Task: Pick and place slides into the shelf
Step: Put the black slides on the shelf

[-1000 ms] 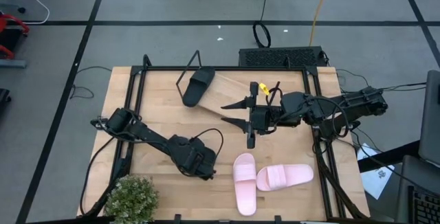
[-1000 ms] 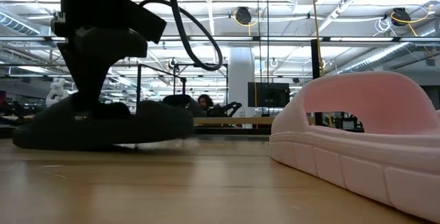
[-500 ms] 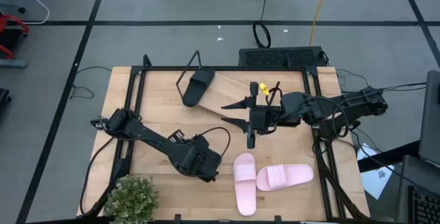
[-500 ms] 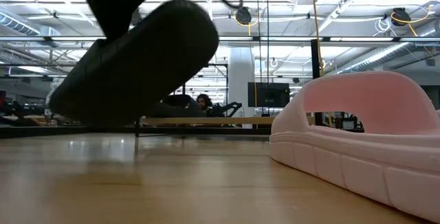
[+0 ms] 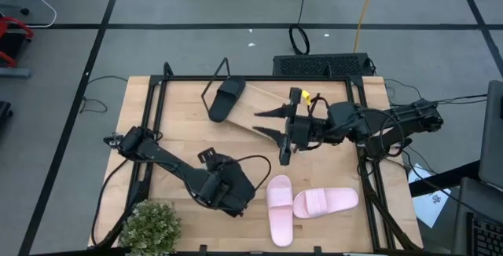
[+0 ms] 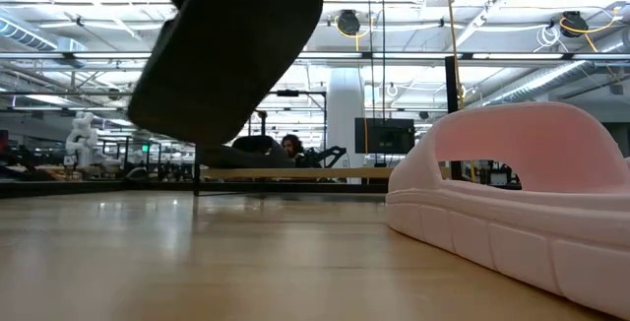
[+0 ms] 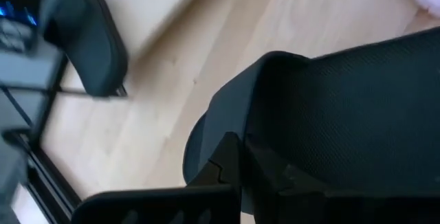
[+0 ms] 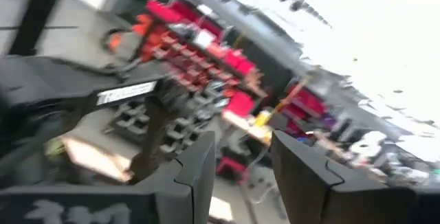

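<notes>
Left pincer (image 5: 229, 195) clamped on a black slide (image 6: 231, 50) — sandal tilted, clear of the table (image 5: 177, 126).

Even, bright overhead light fills the high view; the wooden worktop (image 5: 181, 122) shows no glare, and the arms cast only soft, short shadows beside themselves. In the low view, rows of ceiling lights in the room behind burn bright, so the lifted black slide (image 6: 231, 50) reads as a dark, soft-edged silhouette. The pink slide (image 6: 512, 198), close to the lens, is slightly out of focus, and the worktop's near edge is softer still. The left wrist view is blurred in the background. The right wrist view is heavily smeared, washing out to white on one side.
</notes>
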Robot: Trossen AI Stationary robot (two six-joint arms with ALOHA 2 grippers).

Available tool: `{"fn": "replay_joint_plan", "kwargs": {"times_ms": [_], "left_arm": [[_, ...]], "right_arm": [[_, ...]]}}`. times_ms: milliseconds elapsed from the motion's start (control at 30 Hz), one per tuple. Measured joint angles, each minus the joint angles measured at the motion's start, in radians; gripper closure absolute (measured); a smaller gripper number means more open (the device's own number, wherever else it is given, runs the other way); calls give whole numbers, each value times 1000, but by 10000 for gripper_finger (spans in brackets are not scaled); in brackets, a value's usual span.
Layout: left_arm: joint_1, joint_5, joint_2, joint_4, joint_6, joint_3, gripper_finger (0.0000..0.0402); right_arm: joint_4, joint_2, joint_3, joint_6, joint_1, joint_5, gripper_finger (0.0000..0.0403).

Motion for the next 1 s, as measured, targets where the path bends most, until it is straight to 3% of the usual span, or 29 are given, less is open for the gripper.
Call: {"fn": "replay_joint_plan", "kwargs": {"times_ms": [400,633,867,1000], "left_arm": [[27,-269,-2,1,501,193,402],[91,-378,-3,10,861,215,402],[169,-383,-55,187,1178,215,402],[219,-335,-107,309,1331,215,402]], "right_arm": [[236,0,0,-103,-2,27,273],[450,0,0,-189,-2,27,273],[525,0,0,-194,-2,30,273],[526,1,0,-194,-2,77,273]]}}
